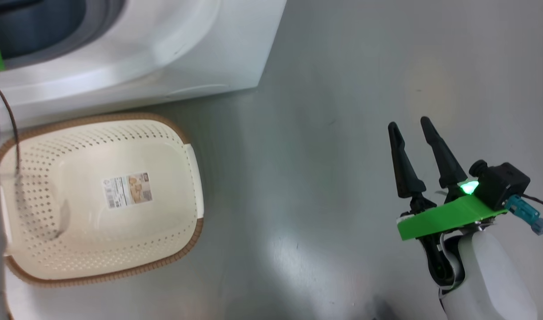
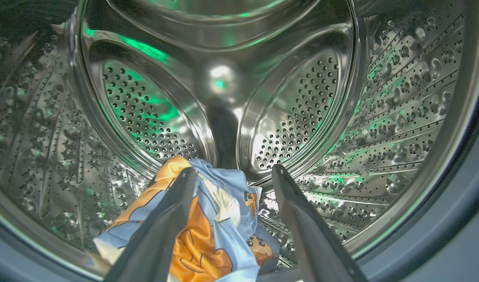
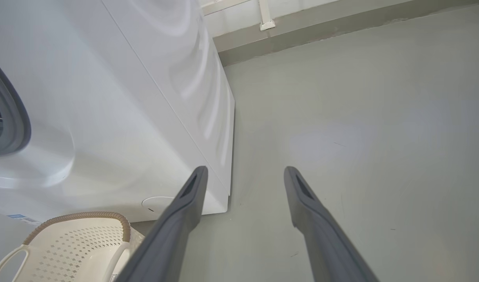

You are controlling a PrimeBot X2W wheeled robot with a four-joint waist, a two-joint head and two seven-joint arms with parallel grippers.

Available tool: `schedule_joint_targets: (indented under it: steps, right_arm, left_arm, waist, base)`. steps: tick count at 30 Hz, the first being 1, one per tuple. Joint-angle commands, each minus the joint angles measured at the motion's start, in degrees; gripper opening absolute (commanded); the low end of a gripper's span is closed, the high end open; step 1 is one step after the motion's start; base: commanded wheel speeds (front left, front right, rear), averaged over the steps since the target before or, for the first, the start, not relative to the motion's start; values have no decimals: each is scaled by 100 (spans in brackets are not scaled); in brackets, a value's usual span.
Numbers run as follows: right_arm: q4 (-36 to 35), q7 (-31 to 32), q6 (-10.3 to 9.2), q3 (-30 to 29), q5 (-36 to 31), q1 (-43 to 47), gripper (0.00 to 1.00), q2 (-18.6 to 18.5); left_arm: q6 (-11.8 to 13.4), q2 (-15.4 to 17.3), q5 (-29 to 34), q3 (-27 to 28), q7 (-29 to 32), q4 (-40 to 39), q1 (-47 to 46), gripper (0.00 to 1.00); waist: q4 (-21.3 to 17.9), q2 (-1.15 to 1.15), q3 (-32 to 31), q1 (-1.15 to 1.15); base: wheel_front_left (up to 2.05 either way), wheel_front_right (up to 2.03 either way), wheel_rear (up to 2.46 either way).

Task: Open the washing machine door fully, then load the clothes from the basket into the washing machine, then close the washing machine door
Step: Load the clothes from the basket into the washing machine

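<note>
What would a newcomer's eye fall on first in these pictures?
The blue-and-orange clothes lying low in the shiny steel drum, framed by the open left gripper. Then the empty cream basket beside the white washing machine, with the right gripper open over the floor.

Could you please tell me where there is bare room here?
The grey floor right of the white washing machine and cream perforated basket is bare; so is the basket's inside, save a label. Crowded: in the steel drum, where blue-and-orange clothes lie at the open left gripper.

A grey floor [image 1: 325, 133] meets a darker skirting strip [image 3: 341, 29] below a pale wall [image 3: 239, 11].
</note>
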Motion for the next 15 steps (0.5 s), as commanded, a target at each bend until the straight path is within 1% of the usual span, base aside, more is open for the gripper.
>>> schedule_joint_targets:
  steps: [1,7,9,11,15]
  right_arm:
    - [-85,-27,9,95,-45,248,100,8]
    - [-33,-27,9,59,-49,355,100,9]
    - [-17,-27,9,40,-53,398,100,10]
    - [-1,-27,9,29,-56,443,100,14]
    - [31,-27,9,28,-75,538,100,22]
  left_arm:
    - [61,225,62,202,-26,-235,255,100]
    - [51,90,279,424,-27,-681,1015,100]
    - [54,82,465,414,-27,-815,1275,100]
    - [95,10,604,461,-27,-997,1553,100]
    - [97,-176,805,540,-28,-1285,2127,100]
  waist:
    - [5,0,-183,0]
    - [14,0,-546,0]
    - [18,0,-668,0]
    - [14,0,-798,0]
    - [30,0,-1065,0]
  base:
    - [0,0,0]
    - [0,0,0]
    - [0,0,0]
    - [0,0,0]
    - [0,0,0]
